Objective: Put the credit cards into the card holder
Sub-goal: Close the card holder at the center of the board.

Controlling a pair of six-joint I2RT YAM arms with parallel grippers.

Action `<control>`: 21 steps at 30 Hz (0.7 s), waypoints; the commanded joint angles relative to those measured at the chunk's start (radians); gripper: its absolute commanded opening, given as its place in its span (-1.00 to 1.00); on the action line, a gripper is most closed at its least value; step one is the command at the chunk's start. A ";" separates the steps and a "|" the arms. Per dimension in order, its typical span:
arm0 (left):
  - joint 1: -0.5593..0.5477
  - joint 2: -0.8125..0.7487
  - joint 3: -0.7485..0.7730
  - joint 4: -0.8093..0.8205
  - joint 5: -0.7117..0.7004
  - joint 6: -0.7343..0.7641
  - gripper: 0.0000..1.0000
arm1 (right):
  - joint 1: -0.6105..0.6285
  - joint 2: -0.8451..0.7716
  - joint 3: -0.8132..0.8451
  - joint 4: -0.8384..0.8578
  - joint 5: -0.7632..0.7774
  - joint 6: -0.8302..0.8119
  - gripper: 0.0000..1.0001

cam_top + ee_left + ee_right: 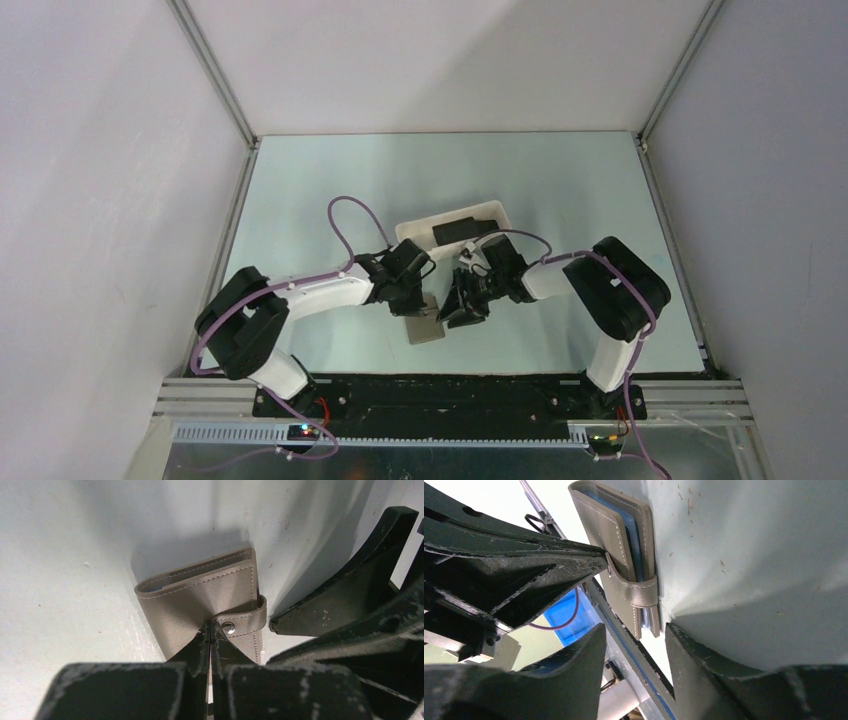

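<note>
Grey-brown stitched card holder (200,597) lies closed, we see, strapped edge facing the parted right gripper (634,630); long axis unclear; left gripper (210,628) pinched together, tips on it

A pale mint-green table (300,200), its top faintly speckled and scuffed, fills a booth closed in by plain white panels: a left wall (100,200), a far wall (440,60) and a right wall (770,200). Slim aluminium struts (215,70) rise slanting from the two far corners, matching rails (232,240) run along the table's left and right edges, and a metal frame (700,395) with a slotted strip (400,433) lies at the near edge. The light is soft, brightest on the far wall, where a broad grey shadow slants across the right part.
</note>
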 commanded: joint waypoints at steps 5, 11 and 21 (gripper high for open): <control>-0.003 0.021 -0.009 -0.015 -0.024 0.008 -1.00 | 0.012 -0.071 -0.041 -0.272 0.312 -0.137 -0.54; -0.003 0.021 -0.007 -0.015 -0.025 0.009 -1.00 | -0.003 -0.191 -0.020 -0.261 0.244 -0.135 -1.00; -0.003 0.021 -0.011 -0.015 -0.025 0.008 -1.00 | 0.016 -0.157 0.064 -0.202 0.158 -0.083 -1.00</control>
